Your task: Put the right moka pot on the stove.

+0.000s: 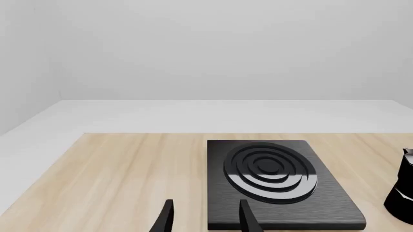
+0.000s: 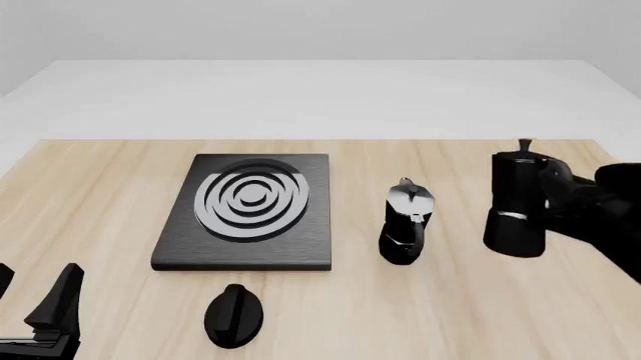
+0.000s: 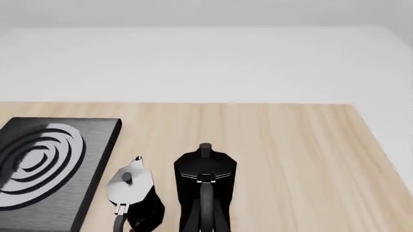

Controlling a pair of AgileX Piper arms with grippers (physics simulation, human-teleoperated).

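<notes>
Smaller silver-lidded moka pot, black oval knob, both on wooden table.

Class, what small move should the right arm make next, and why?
Probably carry the right moka pot leftward, kept high: the right claw seems to grip its handle, and the other pot stands between it and the stove.

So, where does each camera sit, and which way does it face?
Front: above, behind the arms, looking forward and down; left gripper and right gripper show.
Left wrist: behind that gripper, facing the stove; open fingers show.
Right wrist: facing the gripped right moka pot; fingers indistinct.
All share the stove.
</notes>
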